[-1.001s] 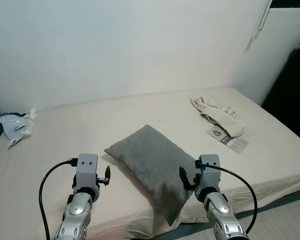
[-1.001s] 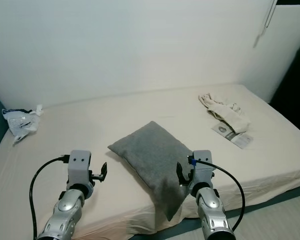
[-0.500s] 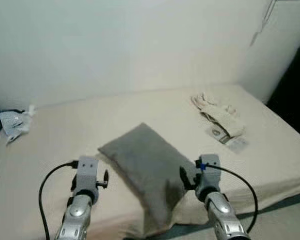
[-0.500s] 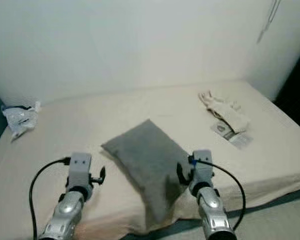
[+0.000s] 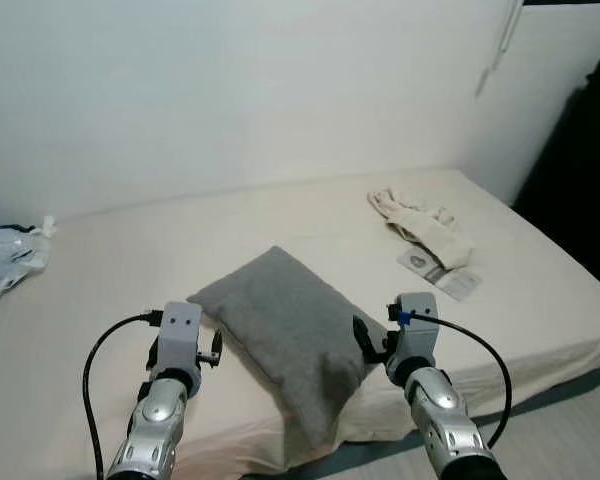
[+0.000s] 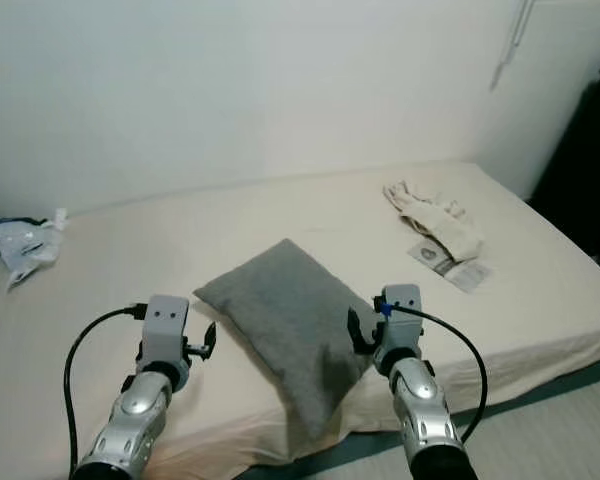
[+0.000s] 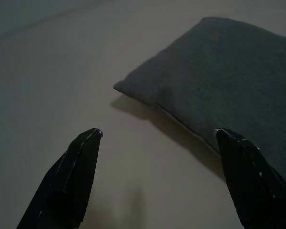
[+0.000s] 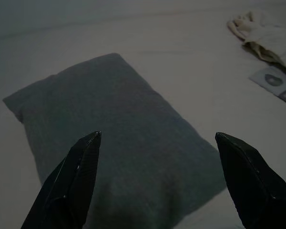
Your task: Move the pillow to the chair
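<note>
— So, what was nearest the camera?

— The two silver arms. The left end effector (image 5: 212, 352) hung over the bed (image 5: 110, 300) just beside the pillow's (image 5: 285, 330) left corner. In its wrist view the black fingers (image 7: 69, 181) stood wide apart with nothing between them but sheet, and one finger sat just above the pillow's edge.

— And the right one?

— The right end effector (image 5: 368, 342) was at the pillow's right side, near the front edge of the mattress. Its fingers (image 8: 69, 179) were also spread wide, gripping nothing, with the pillow lying beyond and between them. Whether either end effector actually touched the fabric, I could not tell.

— Where did the pillow lie?

— It was a grey pillow, flat on the cream sheet toward the front of the bed, set diagonally. Its near corner drooped over the front edge of the mattress, between the two arms. No chair could be made out.

— What was farther back?

— To the right, well apart from the pillow, a flat printed packet (image 5: 438, 275) lay on the sheet, and just beyond it, touching or overlapping, was a crumpled pale cloth (image 5: 420, 222). On the far left edge of the bed sat a crumpled plastic bag (image 6: 22, 243). Behind everything rose a plain white wall (image 5: 230, 90), and at the far right there was a dark shape I could not identify.
</note>
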Motion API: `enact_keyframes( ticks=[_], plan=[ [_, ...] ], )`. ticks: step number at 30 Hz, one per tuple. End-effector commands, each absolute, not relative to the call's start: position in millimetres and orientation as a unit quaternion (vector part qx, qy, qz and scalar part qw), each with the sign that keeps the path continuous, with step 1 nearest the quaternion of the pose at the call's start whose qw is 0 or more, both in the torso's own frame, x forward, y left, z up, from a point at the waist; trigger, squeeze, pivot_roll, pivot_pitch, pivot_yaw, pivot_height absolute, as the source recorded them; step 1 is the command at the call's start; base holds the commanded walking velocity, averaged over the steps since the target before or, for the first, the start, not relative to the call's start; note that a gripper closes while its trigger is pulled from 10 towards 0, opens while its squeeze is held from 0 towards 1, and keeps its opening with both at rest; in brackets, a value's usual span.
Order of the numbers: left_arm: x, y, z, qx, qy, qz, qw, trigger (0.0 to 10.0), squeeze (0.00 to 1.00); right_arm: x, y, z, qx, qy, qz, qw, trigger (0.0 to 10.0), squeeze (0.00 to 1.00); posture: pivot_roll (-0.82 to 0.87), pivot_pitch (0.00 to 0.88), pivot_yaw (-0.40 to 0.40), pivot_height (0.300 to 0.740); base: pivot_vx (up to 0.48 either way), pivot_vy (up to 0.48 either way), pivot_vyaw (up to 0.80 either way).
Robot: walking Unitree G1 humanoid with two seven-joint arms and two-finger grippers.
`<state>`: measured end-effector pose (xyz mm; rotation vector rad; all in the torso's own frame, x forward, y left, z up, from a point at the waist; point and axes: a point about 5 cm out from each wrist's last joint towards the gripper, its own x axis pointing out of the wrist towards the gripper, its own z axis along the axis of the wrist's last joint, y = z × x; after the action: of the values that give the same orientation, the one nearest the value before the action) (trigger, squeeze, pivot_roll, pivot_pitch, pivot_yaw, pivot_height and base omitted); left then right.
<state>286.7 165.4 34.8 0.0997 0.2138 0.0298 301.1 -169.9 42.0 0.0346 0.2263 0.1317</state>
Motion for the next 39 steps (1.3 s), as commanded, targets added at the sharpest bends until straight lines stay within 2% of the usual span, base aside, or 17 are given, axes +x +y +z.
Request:
enact_keyframes(
  ticks=[1,26,39],
  plan=[
    [290,164,36,0.05,0.108,0.009,0.993,10.0,0.0,301,-167,41,0.023,0.111,0.069,0.991,10.0,0.0,-0.02,0.047,-0.002,0.72,0.0,0.0,0.0],
    [301,170,39,0.029,0.113,0.02,0.993,10.0,0.0,312,-172,50,0.017,0.094,0.073,0.993,10.0,0.0,-0.02,0.051,0.002,0.595,0.0,0.0,0.0],
    [301,161,43,0.046,0.097,0.003,0.994,10.0,0.0,312,-174,54,0.026,0.077,0.074,0.994,10.0,0.0,-0.01,0.068,0.007,0.595,0.0,0.0,0.0]
  ],
)
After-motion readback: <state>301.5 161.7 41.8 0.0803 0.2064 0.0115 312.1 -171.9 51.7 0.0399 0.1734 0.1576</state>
